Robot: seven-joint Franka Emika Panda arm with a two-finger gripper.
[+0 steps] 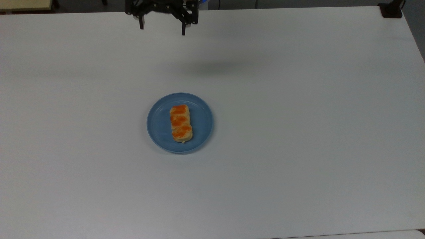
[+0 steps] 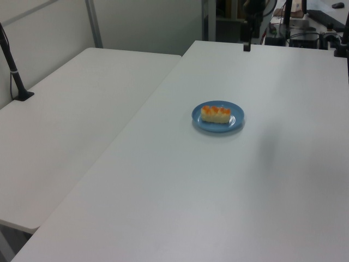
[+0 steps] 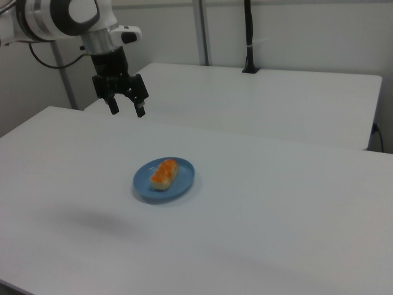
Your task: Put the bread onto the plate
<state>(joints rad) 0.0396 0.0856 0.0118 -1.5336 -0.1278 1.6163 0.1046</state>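
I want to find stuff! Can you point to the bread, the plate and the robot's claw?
bread (image 1: 181, 123): top view, middle orange bump.
plate (image 1: 202, 122): top view, bare blue part beside the bread.
gripper (image 3: 127, 107): right view, gap between its open fingertips.

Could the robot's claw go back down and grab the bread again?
Probably yes. The gripper hangs open above the table, off to one side of the plate, and the bread lies uncovered on top with nothing beside it.
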